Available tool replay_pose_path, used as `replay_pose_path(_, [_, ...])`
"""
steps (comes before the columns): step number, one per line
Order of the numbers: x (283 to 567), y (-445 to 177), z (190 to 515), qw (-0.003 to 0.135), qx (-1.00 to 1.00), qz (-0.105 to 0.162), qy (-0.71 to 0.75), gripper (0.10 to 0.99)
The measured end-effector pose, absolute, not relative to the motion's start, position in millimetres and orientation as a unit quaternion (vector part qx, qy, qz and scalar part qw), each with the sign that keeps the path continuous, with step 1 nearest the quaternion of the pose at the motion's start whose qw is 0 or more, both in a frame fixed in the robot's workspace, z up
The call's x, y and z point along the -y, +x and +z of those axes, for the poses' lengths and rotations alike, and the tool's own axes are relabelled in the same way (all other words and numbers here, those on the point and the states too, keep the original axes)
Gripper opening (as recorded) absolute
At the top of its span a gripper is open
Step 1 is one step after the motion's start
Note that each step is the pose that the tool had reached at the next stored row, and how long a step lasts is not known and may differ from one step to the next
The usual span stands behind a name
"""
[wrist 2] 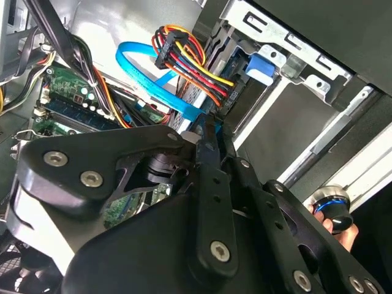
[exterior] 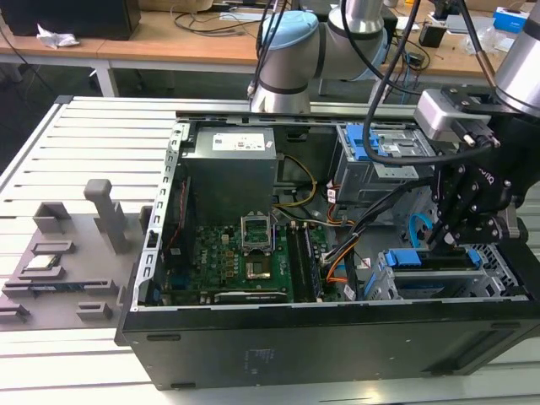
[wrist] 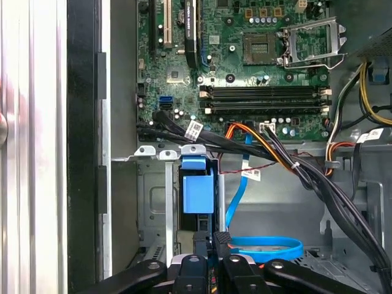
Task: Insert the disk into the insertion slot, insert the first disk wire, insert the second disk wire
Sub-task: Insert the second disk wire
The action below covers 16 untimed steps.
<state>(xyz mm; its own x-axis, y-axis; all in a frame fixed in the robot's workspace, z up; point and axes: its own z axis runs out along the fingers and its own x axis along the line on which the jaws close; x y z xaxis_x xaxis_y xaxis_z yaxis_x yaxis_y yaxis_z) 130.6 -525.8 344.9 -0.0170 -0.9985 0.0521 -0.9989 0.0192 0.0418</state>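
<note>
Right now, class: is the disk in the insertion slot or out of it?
In. The disk in its blue carrier sits inside the insertion slot, with the gripper directly above it.

Green motherboard with empty processor socket inside open dark computer case. Bundled black wires crossing below it. Bright blue plastic carrier frame seated in silver sheet-metal drive bay. Thin flat light-blue cable looped beside black gripper.

Silver arm; light-blue joint caps; black jaws.
</note>
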Motion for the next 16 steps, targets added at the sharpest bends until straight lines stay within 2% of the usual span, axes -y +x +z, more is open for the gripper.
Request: replay_pose_path(16, [525.9, 130.7, 339.8, 0.034, 0.713, 0.004, 0.7, 0.161])
